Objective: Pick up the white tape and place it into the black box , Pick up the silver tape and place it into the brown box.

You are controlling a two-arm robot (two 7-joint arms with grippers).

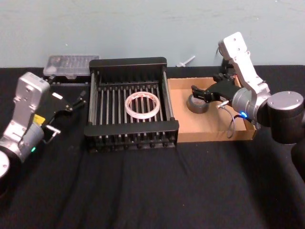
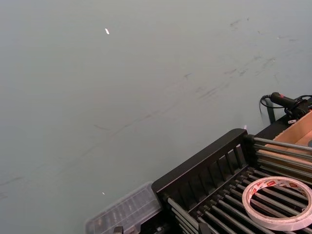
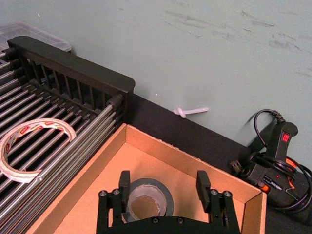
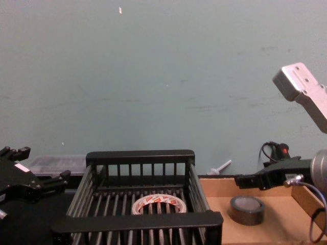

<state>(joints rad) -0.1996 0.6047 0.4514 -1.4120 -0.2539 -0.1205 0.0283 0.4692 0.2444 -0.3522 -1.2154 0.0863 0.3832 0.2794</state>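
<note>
1. The left arm ends in a boxy silver-grey metal wrist housing [image 1: 27, 93] with small screws on its flat face, and behind it sits a rounded grey joint with a small green light
2. The left gripper [image 1: 80, 98] is a black angular frame with thin black fingers; a short silver pin sticks out behind the fingers
3. The right arm has the same silver-grey block housing [image 1: 238, 52], a grey cylindrical joint with a blue light, and a dark matte round elbow cap
4. The right gripper [image 3: 163, 181] is black, with two flat rectangular fingertips [image 3: 203, 181] and rows of round screw heads on the linkage behind them
5. A thin grey cable [image 1: 232, 125] loops below the right wrist
</note>
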